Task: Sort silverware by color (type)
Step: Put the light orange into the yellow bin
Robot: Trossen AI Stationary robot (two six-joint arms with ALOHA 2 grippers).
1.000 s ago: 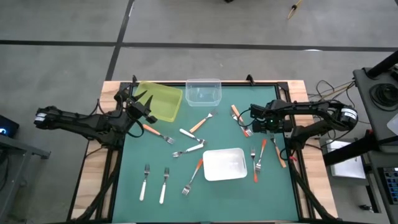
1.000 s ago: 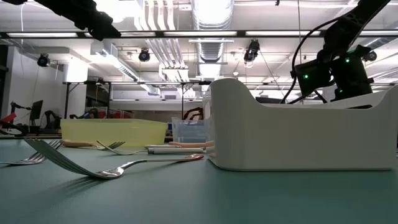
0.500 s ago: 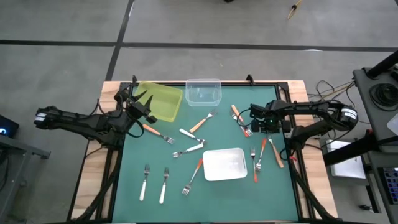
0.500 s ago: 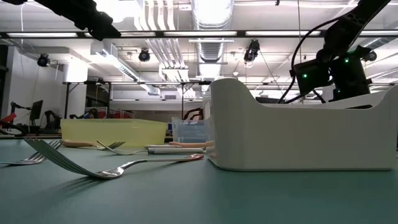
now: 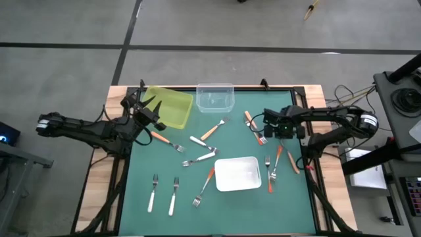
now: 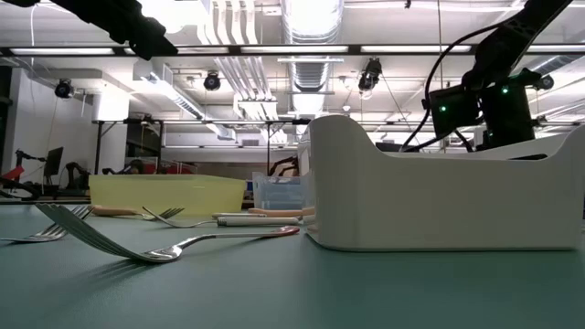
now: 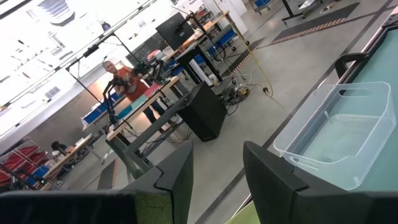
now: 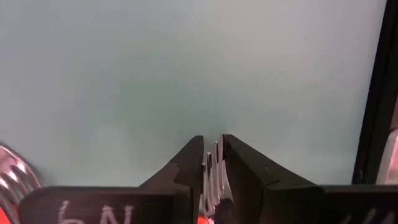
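Since a moment ago my right gripper (image 8: 211, 163) has squeezed shut on a fork (image 8: 213, 177) near the table's (image 5: 237, 197) right edge, while my left gripper (image 5: 146, 105), part open and empty, waits by the yellow tray (image 5: 169, 107)

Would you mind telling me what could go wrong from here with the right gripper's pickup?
1. The right gripper pinches a fork by its thin metal end, so the fork may swing or slip when lifted.
2. Other forks lie close beside it on the mat; a low carry could knock them.
3. The left gripper hangs over the yellow tray; a drop-off there might crowd it.
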